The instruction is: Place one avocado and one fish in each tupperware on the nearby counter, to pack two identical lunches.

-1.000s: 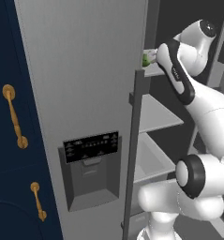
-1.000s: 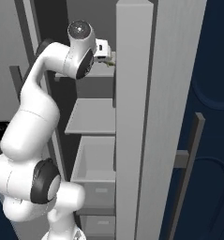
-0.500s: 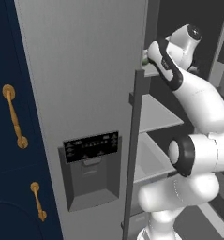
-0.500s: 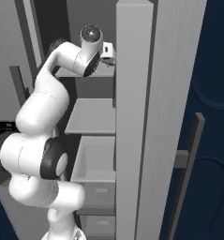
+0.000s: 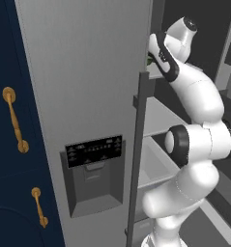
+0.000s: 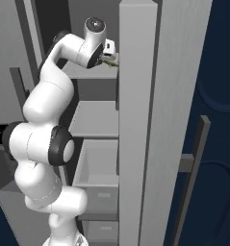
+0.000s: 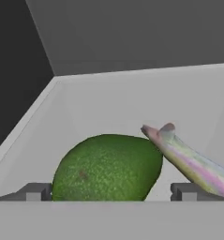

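Hand view: avocado fills lower centre of frame, sitting on a grey fridge shelf, right between the two fingers, which are spread wide, released, gripping nothing. Fish lies at lower right, tail end touching the avocado's upper right side. Left base view: arm reaches into the fridge at upper right, green bit of avocado visible past the door edge.

Both base cameras look forward from behind the arm, sharing the open fridge; the hand camera peers close along the pincer.
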Motion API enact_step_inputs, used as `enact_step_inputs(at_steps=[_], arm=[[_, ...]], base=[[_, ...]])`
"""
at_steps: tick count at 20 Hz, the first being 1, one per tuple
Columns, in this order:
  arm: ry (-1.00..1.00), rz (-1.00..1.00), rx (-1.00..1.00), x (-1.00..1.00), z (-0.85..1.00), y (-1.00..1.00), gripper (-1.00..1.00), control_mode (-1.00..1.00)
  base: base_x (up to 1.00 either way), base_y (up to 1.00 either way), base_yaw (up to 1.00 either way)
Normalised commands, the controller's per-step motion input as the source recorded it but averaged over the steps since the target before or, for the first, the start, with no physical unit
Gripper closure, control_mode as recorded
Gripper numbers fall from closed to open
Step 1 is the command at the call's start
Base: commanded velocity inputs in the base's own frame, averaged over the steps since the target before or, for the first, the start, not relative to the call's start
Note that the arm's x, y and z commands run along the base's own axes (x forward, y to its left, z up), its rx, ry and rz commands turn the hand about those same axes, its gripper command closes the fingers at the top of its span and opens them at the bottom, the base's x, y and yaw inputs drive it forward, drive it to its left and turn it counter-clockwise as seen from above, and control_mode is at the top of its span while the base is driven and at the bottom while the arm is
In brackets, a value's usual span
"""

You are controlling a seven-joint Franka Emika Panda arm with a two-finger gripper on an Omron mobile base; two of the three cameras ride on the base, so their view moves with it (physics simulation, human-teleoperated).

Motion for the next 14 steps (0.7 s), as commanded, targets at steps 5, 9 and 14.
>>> enact_step_inputs(at_steps=[5,9,14], arm=[[0.02,0.0,-0.02,0.1,-0.22,0.24,-1.0,-1.0],[0.0,0.0,-0.03,0.0,-0.24,0.03,-1.0,-1.0],[0.0,-0.01,-0.05,0.06,-0.35,0.0,-1.0,-1.0]], base=[[0.0,0.0,0.0],[0.0,0.0,0.0],[0.0,0.0,0.0]])
